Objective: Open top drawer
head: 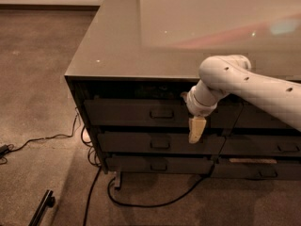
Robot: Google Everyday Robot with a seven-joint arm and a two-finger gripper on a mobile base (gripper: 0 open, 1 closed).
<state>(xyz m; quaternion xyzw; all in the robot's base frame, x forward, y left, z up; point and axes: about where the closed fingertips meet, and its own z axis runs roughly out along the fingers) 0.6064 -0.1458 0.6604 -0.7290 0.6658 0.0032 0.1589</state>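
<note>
Claw [196,128] tip-down before the top drawer [122,113], just right of its handle [162,113].

Pale yellowish claw at the end of the white arm [254,86], pointing straight down, upper part in front of the drawer's panel, tip reaching the front of the second drawer [136,142]. Fully open, gripping nothing; not possible to tell whether touching the panel. Handle near on the left, apart from the claw. Top drawer directly under the glossy surface [117,46], highest of the left stack: dark grey, wide, flat front, small rectangular pull in the middle, black gap above its upper edge. Dark cable [146,206] on the carpet below.
</note>
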